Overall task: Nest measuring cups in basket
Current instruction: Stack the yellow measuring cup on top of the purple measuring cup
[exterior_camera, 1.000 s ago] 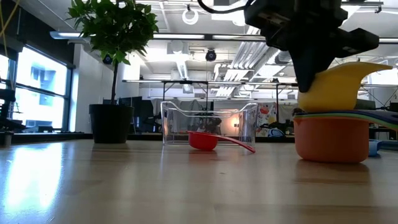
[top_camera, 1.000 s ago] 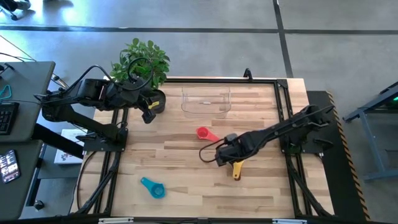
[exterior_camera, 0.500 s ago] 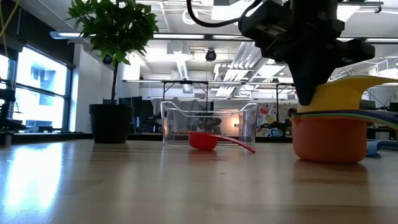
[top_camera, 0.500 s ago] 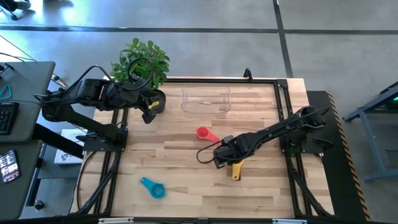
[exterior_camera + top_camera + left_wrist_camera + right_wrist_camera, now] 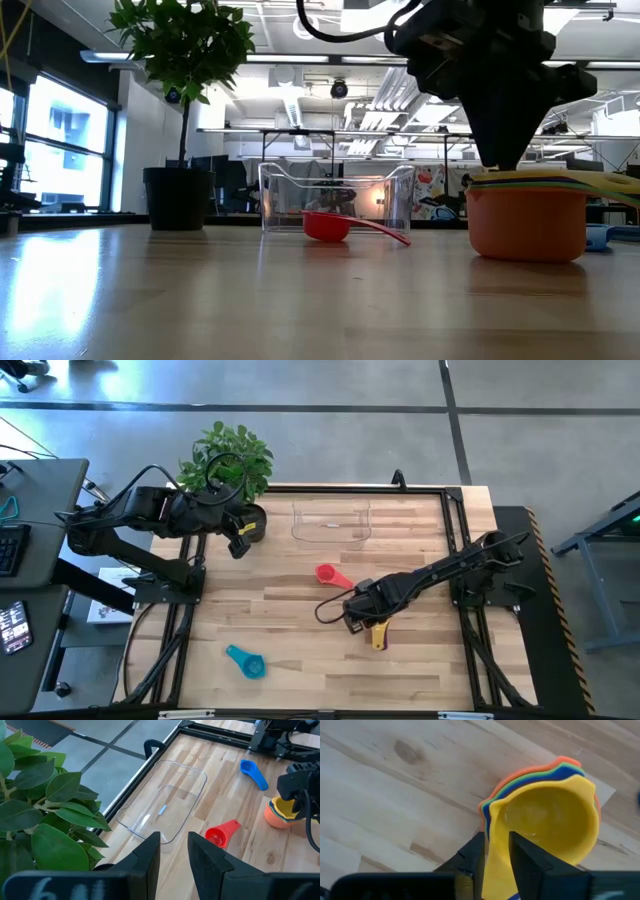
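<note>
A stack of several nested measuring cups [image 5: 527,222] stands on the table right of centre, orange outermost and a yellow cup [image 5: 550,820] on top. My right gripper [image 5: 362,612] points down at the stack's handle side, slightly open, a finger on each side of the yellow handle. A red cup [image 5: 330,574], a teal cup [image 5: 246,661] and a blue cup [image 5: 254,772] lie loose on the table. The clear basket [image 5: 331,522] stands at the far middle. My left gripper [image 5: 238,540] waits open by the plant pot. My right gripper [image 5: 495,840] comes from above, pointing down, with one finger on each side of the root of the yellow cup's handle [image 5: 495,870]. I cannot tell whether the fingers touch it. The yellow cup sits level inside the stack, which rests on the table.
A potted plant [image 5: 228,460] stands at the table's far left corner, beside my left arm. Black rails [image 5: 460,530] run along the table's sides. Bare wood lies between the stack and the basket, apart from the red cup.
The yellow cup stood tilted and raised above the stack's rim under my right gripper. It has dropped down into the stack and now lies level with the other rims.
</note>
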